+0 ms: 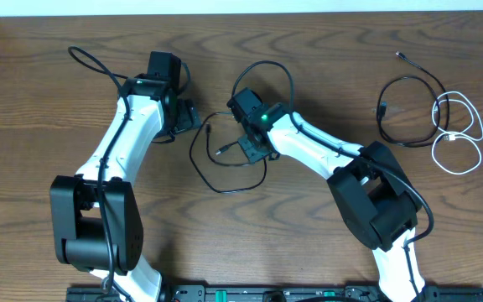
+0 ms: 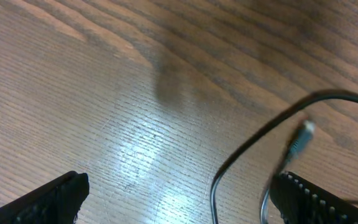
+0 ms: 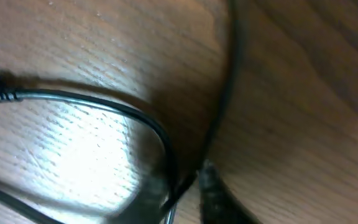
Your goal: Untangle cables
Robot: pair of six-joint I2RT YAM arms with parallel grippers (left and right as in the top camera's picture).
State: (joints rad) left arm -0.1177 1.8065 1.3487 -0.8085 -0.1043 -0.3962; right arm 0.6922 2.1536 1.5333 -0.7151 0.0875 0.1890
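Looking down from overhead: you have three thin cords on the wooden tabletop (image 1: 325,50), in two groups well apart.
Centre black cable (image 1: 219,190): it lies as one open loop at mid-tabletop, between your two arms. Two small plug ends (image 1: 210,131) sit inside the loop's upper half.
Left jaws: released and spread wide, just beside the loop at its 10 o'clock. In the left wrist view your two fingers (image 2: 48,199) sit at the bottom corners with bare wood between them. A strand of the centre black cable and one plug (image 2: 300,140) lie close to the finger at 4 o'clock of that view.
Right jaws: clenched, at the loop's 2 o'clock edge. The right wrist view is blurred, but the cable's strands run straight into the dark fingertip (image 3: 213,190), so you appear to be pinching the centre black cable.
Right-hand black cable (image 1: 383,109): it lies in loose loops at 2 o'clock on the tabletop, with one end trailing toward 12 o'clock.
White cable (image 1: 449,138): it is coiled at the 3 o'clock side of the right-hand black cable. The two cross where their loops overlap.
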